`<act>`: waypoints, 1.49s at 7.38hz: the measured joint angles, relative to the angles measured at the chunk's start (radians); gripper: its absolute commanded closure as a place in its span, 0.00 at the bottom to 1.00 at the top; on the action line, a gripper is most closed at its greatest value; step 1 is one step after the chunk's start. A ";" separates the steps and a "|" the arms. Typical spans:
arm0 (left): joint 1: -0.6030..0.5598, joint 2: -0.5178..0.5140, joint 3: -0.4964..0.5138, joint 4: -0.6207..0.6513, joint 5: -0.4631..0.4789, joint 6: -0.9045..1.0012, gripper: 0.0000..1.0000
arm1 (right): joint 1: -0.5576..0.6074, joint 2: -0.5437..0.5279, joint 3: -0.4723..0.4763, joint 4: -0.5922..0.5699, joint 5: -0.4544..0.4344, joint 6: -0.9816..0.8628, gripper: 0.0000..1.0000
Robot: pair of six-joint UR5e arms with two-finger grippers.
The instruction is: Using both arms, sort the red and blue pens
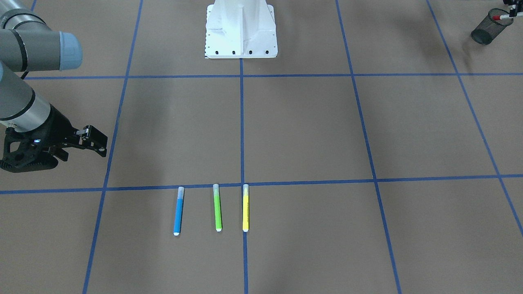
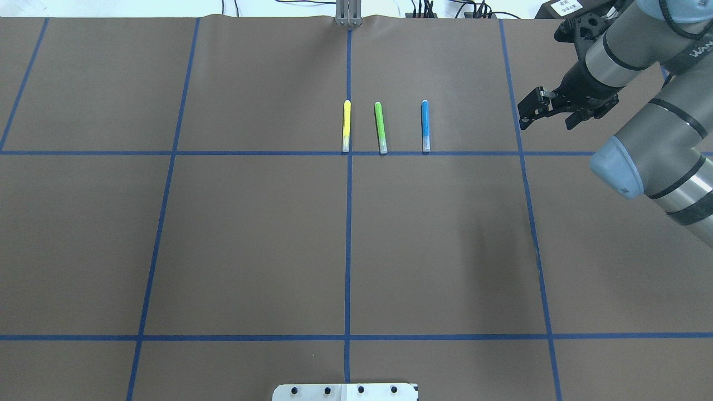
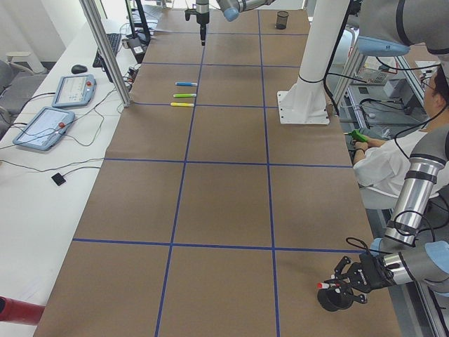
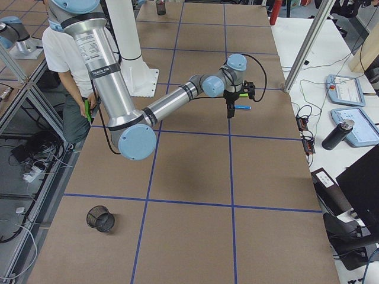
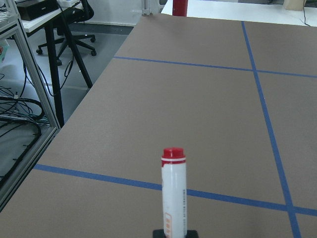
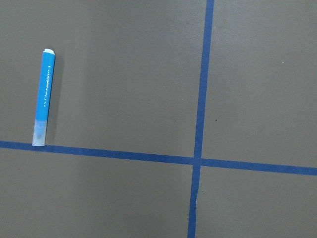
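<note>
The red-capped white marker point(image 5: 174, 198) sticks out of my left gripper point(image 3: 342, 282), which is shut on it. The marker point(image 1: 500, 17) hangs just above the rim of a black mesh cup point(image 1: 488, 28) at the table's left end. The blue pen point(image 2: 425, 126) lies flat on the brown mat, its clear cap on a tape line. My right gripper point(image 2: 525, 110) hovers open above the mat, to the right of the blue pen point(image 1: 178, 211) and apart from it. In the right wrist view the pen point(image 6: 43, 104) lies at the left, with no fingers showing.
A green pen point(image 2: 380, 127) and a yellow pen point(image 2: 346, 125) lie parallel to the blue one, to its left. The white pedestal base point(image 1: 241, 30) stands mid-table. A second mesh cup point(image 4: 100, 219) stands at the right end. A seated person point(image 3: 393, 165) is beside the table.
</note>
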 measured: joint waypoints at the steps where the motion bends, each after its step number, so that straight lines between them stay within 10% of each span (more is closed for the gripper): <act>1: -0.003 0.000 0.013 0.001 0.002 0.004 1.00 | -0.002 0.000 0.000 0.010 0.000 0.017 0.00; 5: -0.011 0.000 0.064 0.002 0.006 0.009 0.96 | -0.005 0.005 0.000 0.017 0.000 0.028 0.00; 6: -0.012 0.000 0.073 0.001 0.006 0.011 0.53 | -0.005 0.006 -0.001 0.017 0.000 0.028 0.00; 8: -0.012 0.000 0.081 0.003 0.006 0.033 0.14 | -0.005 0.007 -0.001 0.017 0.000 0.029 0.00; 11: -0.013 0.000 0.083 0.030 0.001 0.061 0.12 | -0.007 0.012 -0.001 0.017 0.000 0.040 0.00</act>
